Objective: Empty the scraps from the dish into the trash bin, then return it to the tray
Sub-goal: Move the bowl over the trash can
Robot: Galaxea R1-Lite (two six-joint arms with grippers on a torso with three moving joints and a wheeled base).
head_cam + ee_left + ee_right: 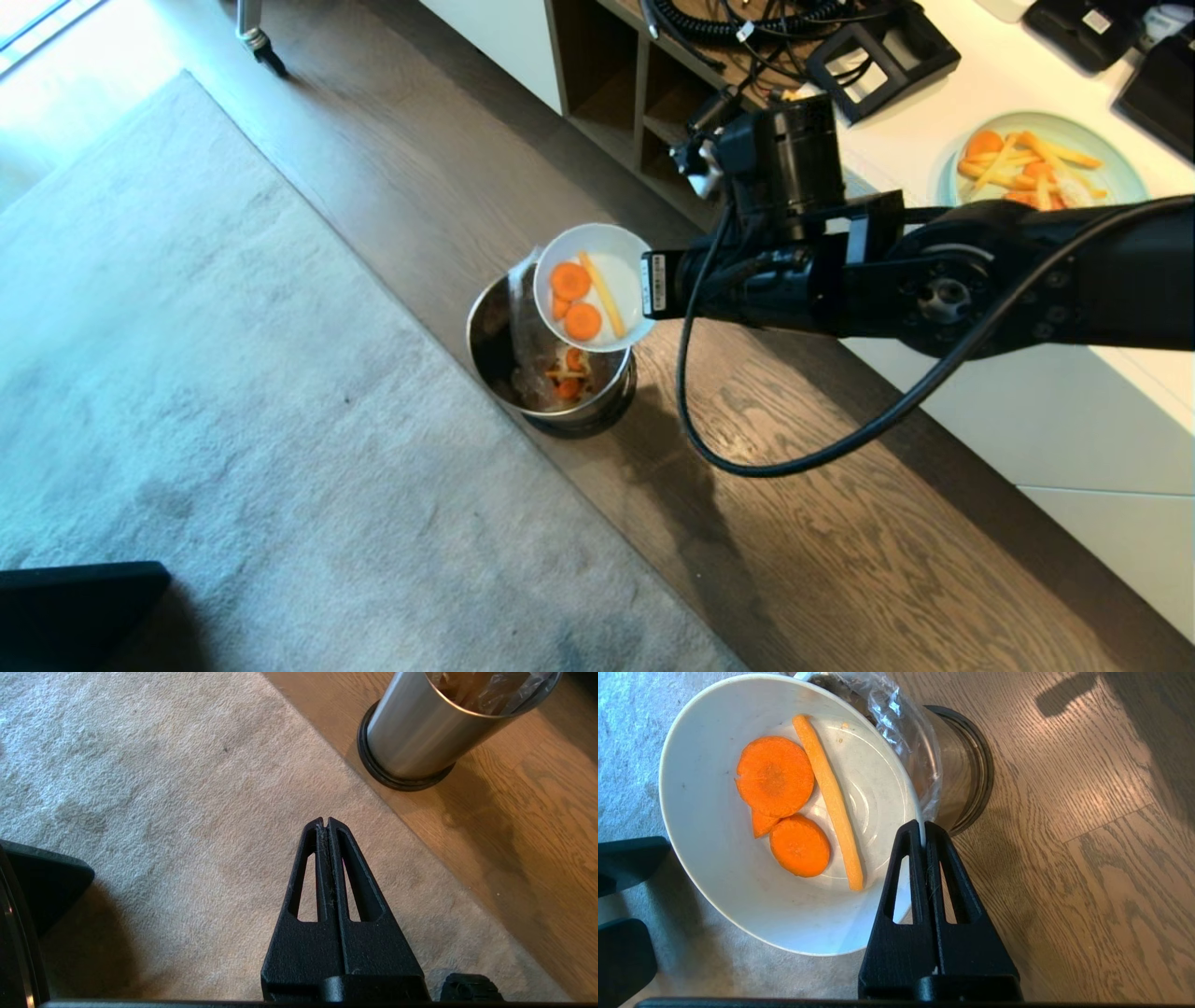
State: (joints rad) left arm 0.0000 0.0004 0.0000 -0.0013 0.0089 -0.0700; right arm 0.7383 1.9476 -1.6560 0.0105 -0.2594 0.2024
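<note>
1. You are looking at a home living area: grey carpet (187,373) meets wood-plank floor (840,560).
2. A white counter (1074,411) with open wooden shelving (644,93) holds a plate of vegetable strips (1036,168).
3. A small steel trash bin (551,373) stands on the floor.

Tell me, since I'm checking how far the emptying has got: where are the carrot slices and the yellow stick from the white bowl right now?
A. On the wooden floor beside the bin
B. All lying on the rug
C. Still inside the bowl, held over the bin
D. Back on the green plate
C: the right gripper pinches the bowl by its rim above the trash bin, and the scraps lie inside it.
</note>
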